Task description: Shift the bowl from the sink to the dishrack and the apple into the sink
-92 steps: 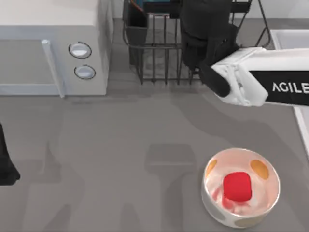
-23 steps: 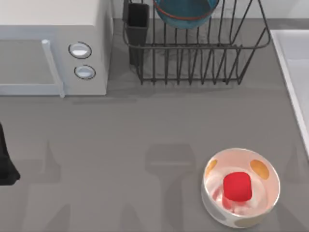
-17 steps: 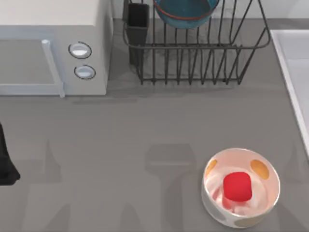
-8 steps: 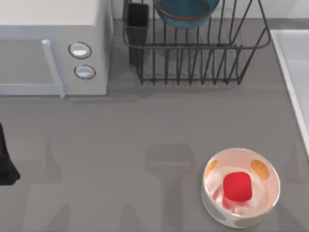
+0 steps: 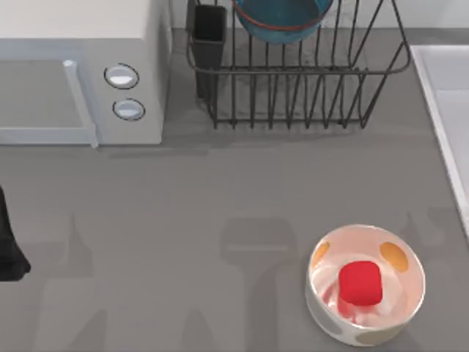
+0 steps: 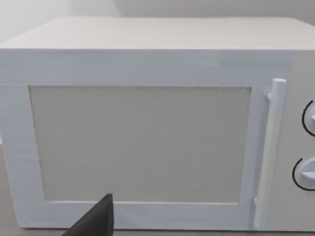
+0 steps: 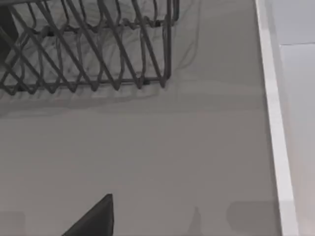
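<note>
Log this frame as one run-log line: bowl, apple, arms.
bowl: in dishrack | apple: in white bowl, not yet in sink | left arm: parked at table's left edge

Bowl point(image 5: 282, 18) in dishrack point(image 5: 308, 88); apple point(image 5: 360, 283) unsinked

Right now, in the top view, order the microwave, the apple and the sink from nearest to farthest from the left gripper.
From left gripper:
1. Microwave, back left.
2. Apple, in white bowl, front right.
3. Sink, right edge.
</note>
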Robot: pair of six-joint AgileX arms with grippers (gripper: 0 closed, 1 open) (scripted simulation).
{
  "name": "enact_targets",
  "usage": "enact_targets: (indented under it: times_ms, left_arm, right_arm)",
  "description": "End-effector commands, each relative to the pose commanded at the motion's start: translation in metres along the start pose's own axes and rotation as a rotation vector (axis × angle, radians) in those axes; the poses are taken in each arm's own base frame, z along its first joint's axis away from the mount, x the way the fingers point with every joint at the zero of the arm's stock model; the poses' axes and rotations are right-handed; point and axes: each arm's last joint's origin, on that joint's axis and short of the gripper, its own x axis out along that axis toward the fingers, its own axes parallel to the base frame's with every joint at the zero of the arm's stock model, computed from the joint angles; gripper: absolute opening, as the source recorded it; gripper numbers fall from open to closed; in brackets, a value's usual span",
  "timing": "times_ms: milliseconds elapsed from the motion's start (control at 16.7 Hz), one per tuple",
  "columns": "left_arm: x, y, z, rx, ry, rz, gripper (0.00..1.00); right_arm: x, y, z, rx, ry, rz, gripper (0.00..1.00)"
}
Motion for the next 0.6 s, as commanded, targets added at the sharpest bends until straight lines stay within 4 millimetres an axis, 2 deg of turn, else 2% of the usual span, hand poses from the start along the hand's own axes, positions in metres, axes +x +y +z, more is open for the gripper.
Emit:
enact_targets:
  times_ms: [120,300,600]
  left_arm:
    - [0.0,0.0,0.0,0.0,0.0,0.0,1.0]
    - [0.0,0.0,0.0,0.0,0.0,0.0,1.0]
    - [0.0,0.0,0.0,0.0,0.0,0.0,1.0]
  right_arm:
    - [0.015,0.015,0.015,0.037,0.203,0.016,1.0]
    - [0.048,0.042,0.029,0.068,0.522,-0.006,1.0]
    - [0.103,0.094,0.027,0.052,0.931,-0.122,1.0]
